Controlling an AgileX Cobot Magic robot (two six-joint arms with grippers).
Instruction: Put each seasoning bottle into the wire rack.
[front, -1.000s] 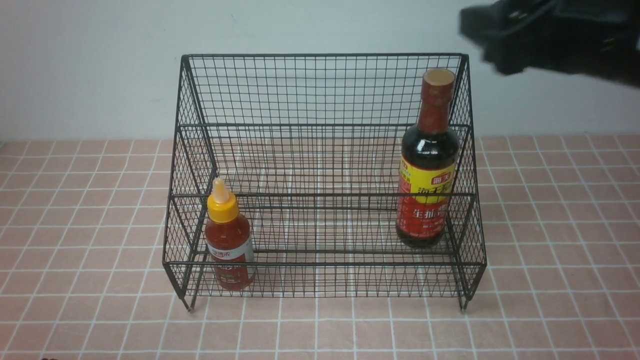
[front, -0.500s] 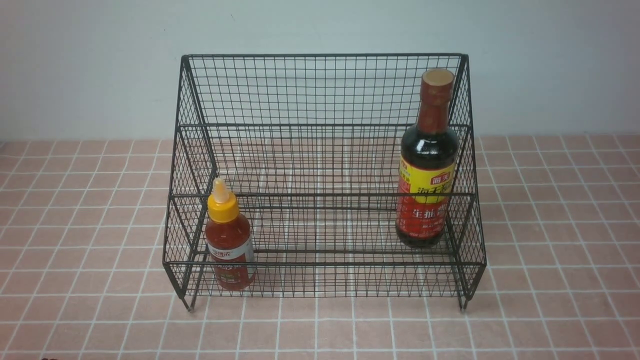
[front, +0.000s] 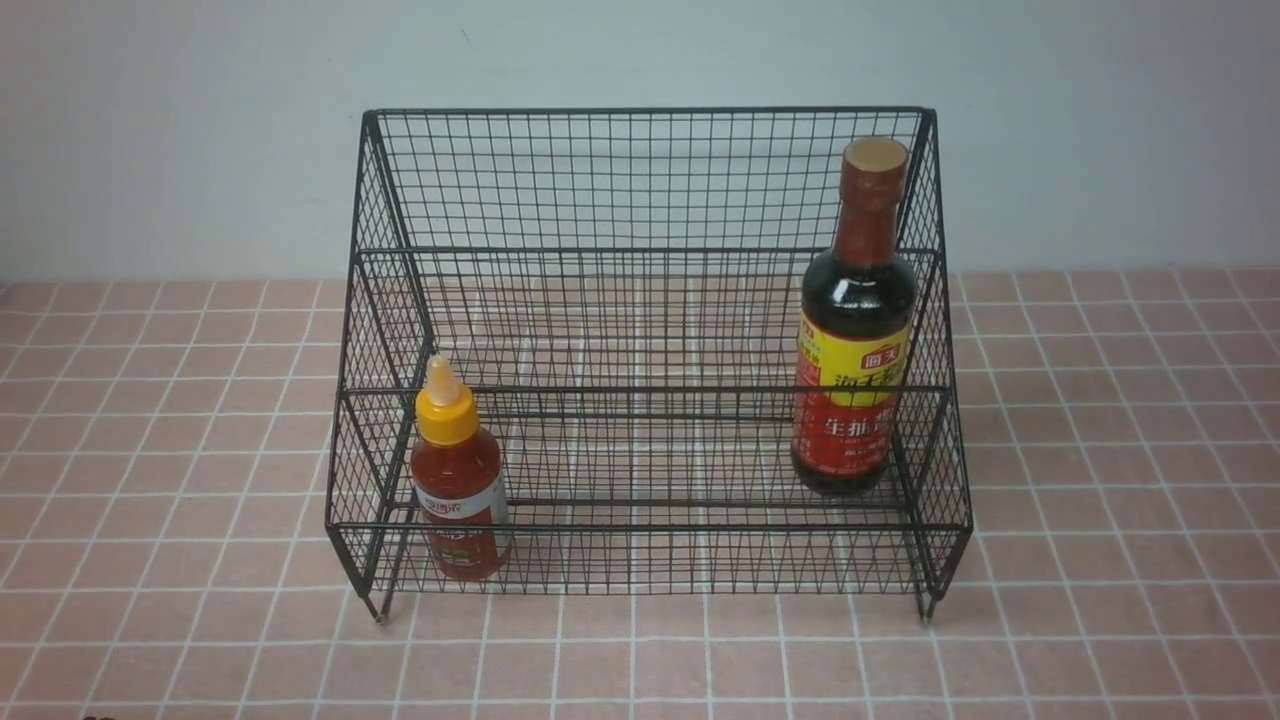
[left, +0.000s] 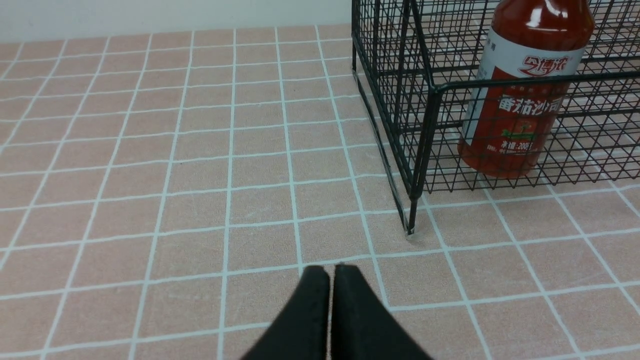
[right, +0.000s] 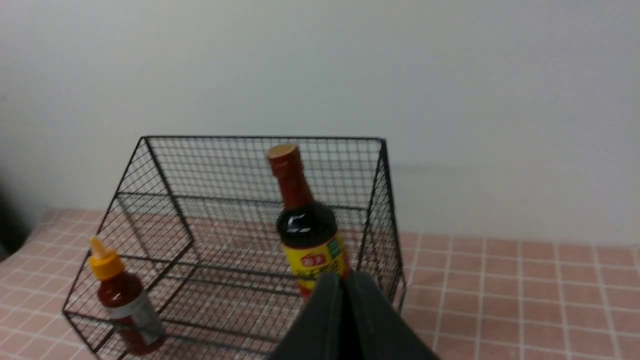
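The black wire rack (front: 640, 180) stands at the middle of the tiled table. The red sauce bottle (front: 458, 488) with yellow nozzle cap stands upright in the lower tier at its left end. The dark soy-sauce bottle (front: 856, 330) stands upright on the upper tier at its right end. Neither gripper shows in the front view. My left gripper (left: 330, 270) is shut and empty, low over the tiles, short of the rack's front left leg (left: 411, 220), with the red bottle (left: 520, 100) behind the mesh. My right gripper (right: 342, 278) is shut and empty, raised, back from the soy bottle (right: 306, 225) and rack (right: 260, 165).
The table top is pink tile with white grout (front: 160, 420). A plain pale wall (front: 180, 130) rises right behind the rack. A dark shape (right: 7, 225) sits at the edge of the right wrist view.
One second ago the right arm showed at the top right of the front view; it has since left that view. The bottles and rack have not moved.
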